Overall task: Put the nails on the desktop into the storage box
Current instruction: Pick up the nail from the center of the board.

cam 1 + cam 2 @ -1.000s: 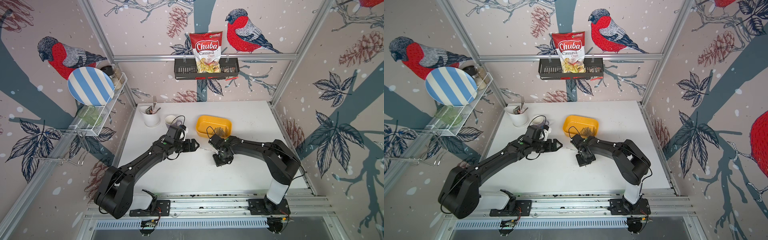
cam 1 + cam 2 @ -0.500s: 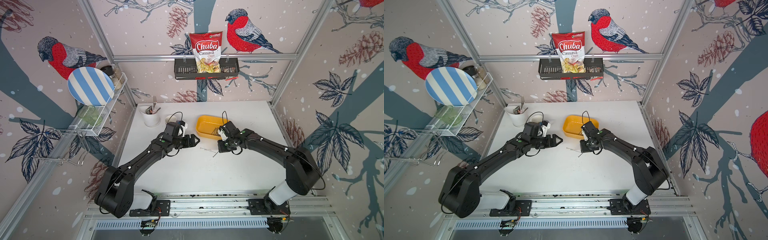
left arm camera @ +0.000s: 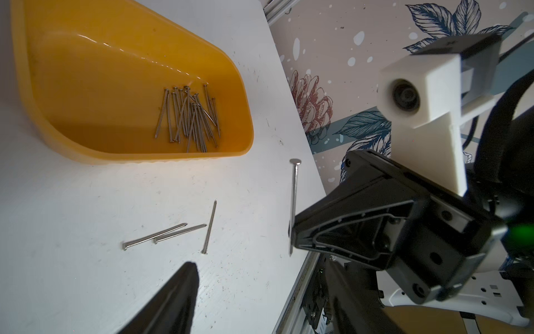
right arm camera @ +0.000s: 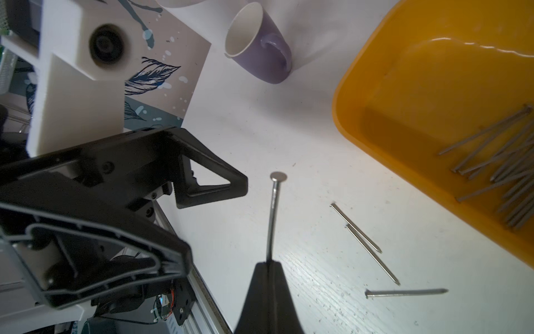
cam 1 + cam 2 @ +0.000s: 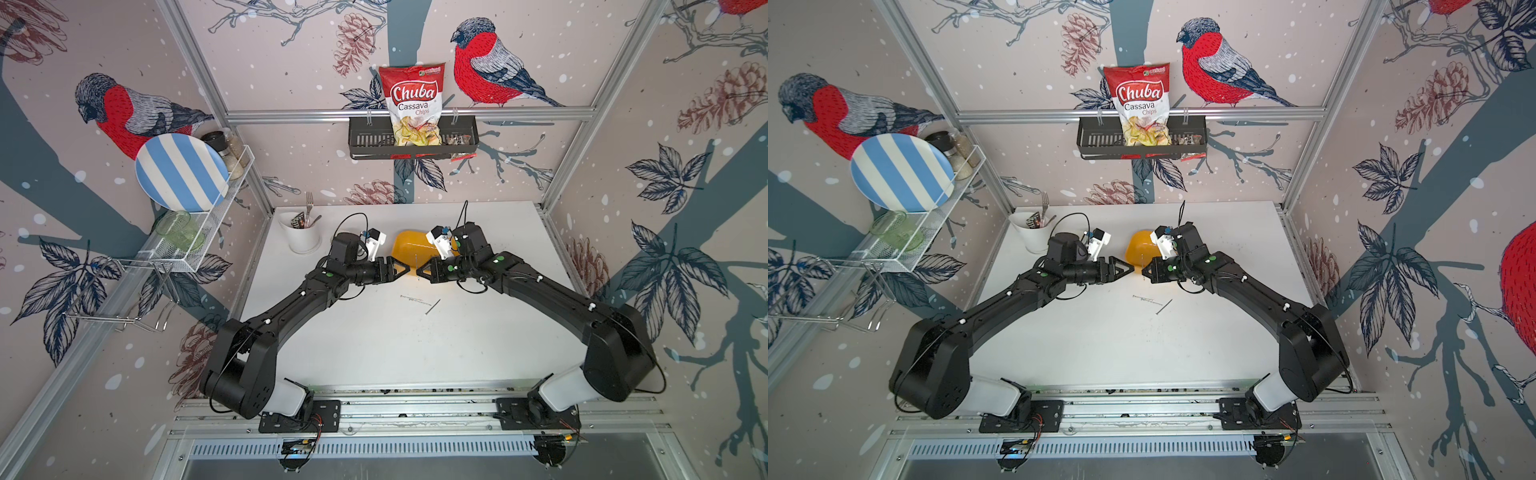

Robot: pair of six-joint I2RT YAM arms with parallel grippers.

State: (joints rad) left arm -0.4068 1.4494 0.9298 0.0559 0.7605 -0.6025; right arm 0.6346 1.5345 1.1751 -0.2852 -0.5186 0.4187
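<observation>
- Right wrist view: the right tool (image 4: 270, 264) is pressed together on a single nail (image 4: 273, 214). It pinches the nail near its pointed end, so most of the shaft and the flat head stand free.
- The left tool (image 4: 216, 222) is spread, holds nothing, and faces the nail from close by.
- In both top views the two tools meet tip to tip just in front of the yellow storage box (image 5: 405, 249). I cannot tell whether the nail is over its rim yet.
- A pile of nails (image 3: 187, 118) already lies in the box, while three loose nails (image 4: 404, 293) lie on the white surface (image 3: 72, 202) near its front wall.
- Risk: with so short a bite on a smooth thin shaft, the nail could pivot or slide out during any quick move.
- Risk: the left tool is very close, and a brush against the free end would likely knock the nail loose.
- Risk: letting go short of the rim would drop it back on the surface or bounce it off the wall.
- Risk: the three flat nails lie close together, so a pinch there may scatter them or scrape the surface.
</observation>
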